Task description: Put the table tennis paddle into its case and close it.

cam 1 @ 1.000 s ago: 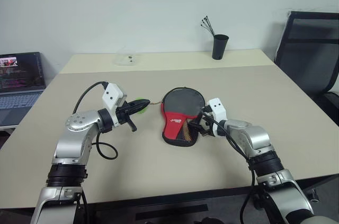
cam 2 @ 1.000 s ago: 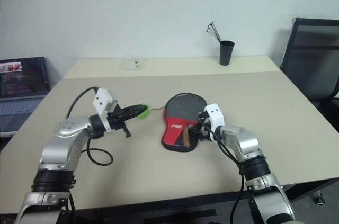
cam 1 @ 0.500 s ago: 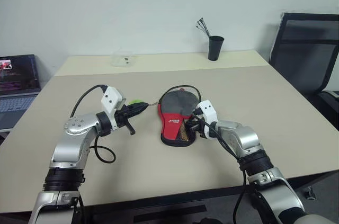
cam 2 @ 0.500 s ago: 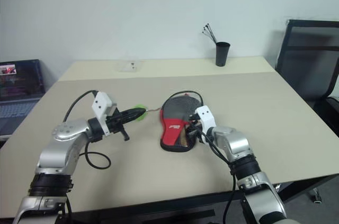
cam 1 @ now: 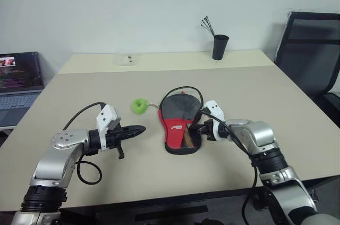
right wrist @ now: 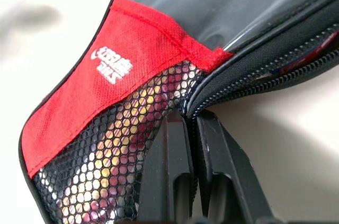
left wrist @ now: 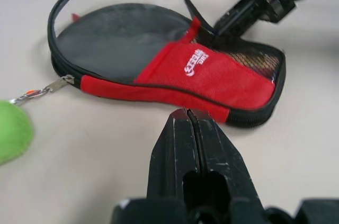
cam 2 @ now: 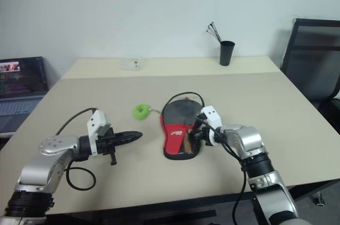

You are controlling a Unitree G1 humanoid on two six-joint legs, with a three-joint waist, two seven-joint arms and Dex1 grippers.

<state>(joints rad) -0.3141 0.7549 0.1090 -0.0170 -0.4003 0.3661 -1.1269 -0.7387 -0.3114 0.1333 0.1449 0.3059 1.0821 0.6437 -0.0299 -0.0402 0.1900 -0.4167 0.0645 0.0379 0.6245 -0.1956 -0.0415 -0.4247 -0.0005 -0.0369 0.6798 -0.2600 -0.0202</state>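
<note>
Currently the case (cam 1: pixel 179 127) lies flat at mid-surface (cam 1: pixel 265 97), zip part open along its rim. Right tool (right wrist: pixel 192 128) is clamped on the case's edge by the mesh pocket. Left tool (cam 1: pixel 139 128) has fingers together, holding nothing, just left of the case. Green ball (cam 1: pixel 139 106) sits nearby, chained to the case.

Both arms forward, jaws closed

Bright, even indoor light from above, soft weak shadows on the table (cam 1: pixel 255 97), mild sheen on the case (right wrist: pixel 212 1) in the right wrist view, near fingers (right wrist: pixel 175 181) slightly blurred, head views clear
</note>
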